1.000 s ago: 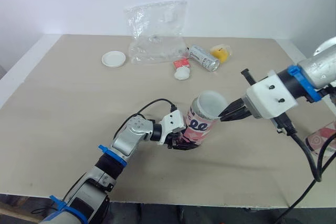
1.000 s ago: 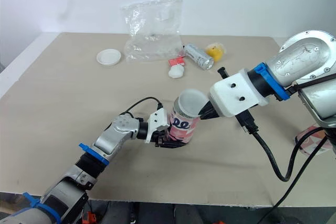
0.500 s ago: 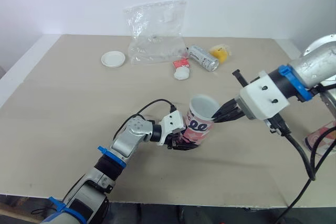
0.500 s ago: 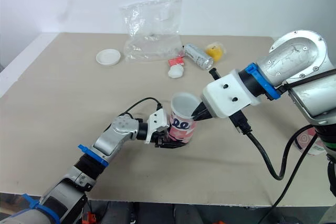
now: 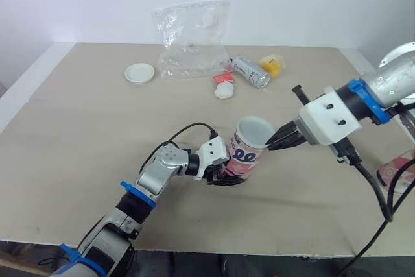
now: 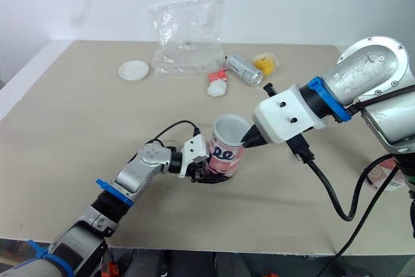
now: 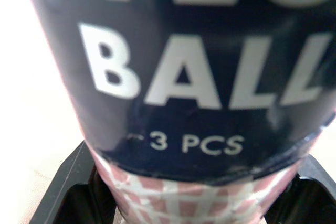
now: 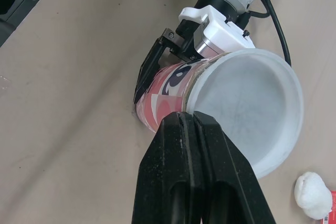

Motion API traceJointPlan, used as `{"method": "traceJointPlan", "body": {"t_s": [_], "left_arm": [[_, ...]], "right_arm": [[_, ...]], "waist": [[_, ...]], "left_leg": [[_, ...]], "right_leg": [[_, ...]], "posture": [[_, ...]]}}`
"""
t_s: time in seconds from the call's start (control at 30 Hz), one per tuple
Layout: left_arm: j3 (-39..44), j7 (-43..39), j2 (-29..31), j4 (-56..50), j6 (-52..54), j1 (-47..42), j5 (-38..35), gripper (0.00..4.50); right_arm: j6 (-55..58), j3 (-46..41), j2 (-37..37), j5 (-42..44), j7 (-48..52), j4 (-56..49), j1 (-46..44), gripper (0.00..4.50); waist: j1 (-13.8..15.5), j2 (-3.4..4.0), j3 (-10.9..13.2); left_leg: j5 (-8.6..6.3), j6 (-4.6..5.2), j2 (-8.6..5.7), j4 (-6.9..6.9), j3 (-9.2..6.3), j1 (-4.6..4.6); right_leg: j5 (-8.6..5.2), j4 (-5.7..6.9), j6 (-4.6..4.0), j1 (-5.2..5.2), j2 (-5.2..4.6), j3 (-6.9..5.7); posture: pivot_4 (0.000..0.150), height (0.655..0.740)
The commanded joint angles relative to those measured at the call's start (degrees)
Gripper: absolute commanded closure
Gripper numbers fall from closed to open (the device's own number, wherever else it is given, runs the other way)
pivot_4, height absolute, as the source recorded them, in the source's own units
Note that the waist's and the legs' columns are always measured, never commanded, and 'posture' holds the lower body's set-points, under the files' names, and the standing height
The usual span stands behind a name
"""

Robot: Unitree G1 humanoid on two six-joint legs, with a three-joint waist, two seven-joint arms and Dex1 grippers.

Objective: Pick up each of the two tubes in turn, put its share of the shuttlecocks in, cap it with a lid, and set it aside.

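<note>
A pink and navy tube (image 5: 248, 152) leans over the table's middle, its lidded end (image 8: 252, 114) turned toward my right arm. My left gripper (image 5: 218, 173) is shut on its lower end; its black fingers (image 7: 68, 192) flank the tube's "BALL 3 PCS" print (image 7: 194, 93). My right gripper (image 5: 277, 142) is shut with nothing between its fingers, and its tip rests at the near rim of the lid (image 8: 187, 118). The lid is white and hides the inside. A silver tube (image 5: 251, 71) lies on its side at the back. A white lid (image 5: 141, 72) lies at the back left.
A clear plastic bag (image 5: 193, 40) stands at the back. A white shuttlecock (image 5: 225, 91) and a yellow one (image 5: 273, 65) lie beside the silver tube. A pink round object (image 6: 379, 176) shows at the right edge, partly hidden by my right arm's cable.
My right gripper has hardly moved, its shut fingers staying at the rim of the tube's lid. The left gripper and tube stayed put.
</note>
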Motion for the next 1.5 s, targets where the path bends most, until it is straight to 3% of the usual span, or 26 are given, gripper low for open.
{"method": "traceJointPlan", "body": {"t_s": [0.03,0.33,0.4,0.47,0.5,0.57,0.73,0.87,1.0,1.13,1.17,1.2,1.5], "left_arm": [[-0.5,0.6,1.6,2.0,2.1,1.4,2.0,1.59],[-0.3,0.8,1.8,1.6,2.6,1.5,1.9,1.59],[-0.2,0.8,1.9,1.5,2.8,1.5,1.8,1.59],[-0.2,0.8,1.9,1.4,2.9,1.6,1.8,1.59],[-0.2,0.8,2.0,1.3,3.0,1.6,1.7,1.59],[-0.2,0.8,2.0,1.3,3.1,1.6,1.7,1.59],[-0.1,0.7,2.1,1.3,3.0,1.6,1.7,1.59],[0.7,0.6,2.0,1.8,1.9,2.4,0.9,1.59],[2.5,0.4,1.3,2.7,-0.1,3.3,-1.0,1.59],[3.0,0.3,1.3,3.5,-1.8,4.0,-1.6,1.59],[3.1,0.3,1.4,3.6,-2.1,4.2,-1.6,1.59],[3.0,0.2,1.5,3.6,-2.3,4.3,-1.6,1.59],[2.1,0.3,1.9,3.8,-3.4,4.2,-0.6,1.59]], "right_arm": [[-0.4,-0.2,-0.6,0.1,2.3,-0.2,-1.9,4.31],[0.3,0.8,-0.2,0.6,2.3,-0.5,-2.1,4.31],[1.3,1.3,-0.7,1.2,2.3,-0.6,-2.2,3.77],[1.0,1.1,-0.3,1.2,2.3,-0.3,-2.3,3.62],[1.2,1.0,-0.3,1.3,2.3,-0.3,-2.3,3.02],[2.5,0.0,0.0,2.1,2.3,-0.2,-2.1,2.65],[13.5,-5.3,2.1,9.1,0.6,1.3,-1.9,2.65],[29.1,-13.4,4.3,20.2,-7.5,5.8,-0.2,2.65],[35.6,-18.9,7.4,23.4,-13.4,4.5,4.9,2.65],[36.8,-21.2,11.0,22.5,-18.7,2.2,8.3,3.70],[36.4,-21.1,11.4,21.5,-19.6,1.5,9.0,4.29],[36.1,-20.9,11.8,20.7,-20.1,1.0,9.6,4.44],[30.4,-15.6,15.6,11.5,-19.5,-0.1,9.4,4.44]], "waist": [[0.0,0.00,0.0],[0.0,0.01,0.0],[0.0,0.01,0.0],[0.0,0.01,0.0],[0.0,0.01,0.0],[0.0,0.01,0.0],[0.0,0.01,0.0],[-0.1,0.00,0.0],[-0.2,-0.08,-0.1],[-0.2,-0.02,0.0],[-0.2,-0.02,-0.1],[-0.2,-0.02,-0.1],[-0.2,0.01,-0.1]], "left_leg": [[0.00,0.00,0.00,0.00,0.00,0.00],[0.00,0.00,0.01,0.00,0.00,0.00],[0.00,0.00,0.02,0.00,0.00,0.01],[0.00,0.00,0.04,0.00,-0.01,0.01],[0.00,0.00,0.04,0.00,-0.01,0.01],[0.00,0.00,0.04,0.00,0.02,0.00],[0.00,0.00,0.05,-0.01,0.02,-0.01],[0.00,0.00,0.08,-0.01,-0.01,-0.02],[-0.01,0.02,0.11,-0.04,-0.01,0.01],[0.00,0.03,0.16,-0.03,-0.02,-0.02],[0.00,0.04,0.15,-0.03,-0.02,-0.04],[0.00,0.04,0.16,-0.03,-0.03,-0.04],[0.00,0.04,0.16,-0.04,0.00,-0.04]], "right_leg": [[0.00,0.00,0.00,0.00,0.00,0.00],[0.00,0.00,0.00,0.00,0.01,0.00],[0.01,0.01,-0.01,-0.01,0.03,0.00],[0.01,0.01,-0.02,-0.01,0.04,0.00],[0.01,0.01,-0.02,-0.01,0.05,0.00],[0.02,0.02,-0.02,-0.04,0.05,0.02],[0.02,0.02,-0.03,-0.05,0.05,0.02],[0.08,0.04,-0.08,-0.03,0.08,0.01],[0.13,0.03,-0.04,-0.01,0.11,0.00],[0.24,0.13,0.12,-0.14,0.23,0.02],[0.24,0.15,0.12,-0.18,0.24,0.02],[0.23,0.15,0.12,-0.16,0.25,0.01],[0.23,0.14,0.13,-0.19,0.28,0.04]], "posture": [[0.150,0.7400],[0.150,0.7400],[0.150,0.7400],[0.150,0.7400],[0.150,0.7400],[0.150,0.7400],[0.150,0.7400],[0.150,0.7400],[0.150,0.7400],[0.150,0.7400],[0.150,0.7400],[0.150,0.7400],[0.150,0.7400]]}}
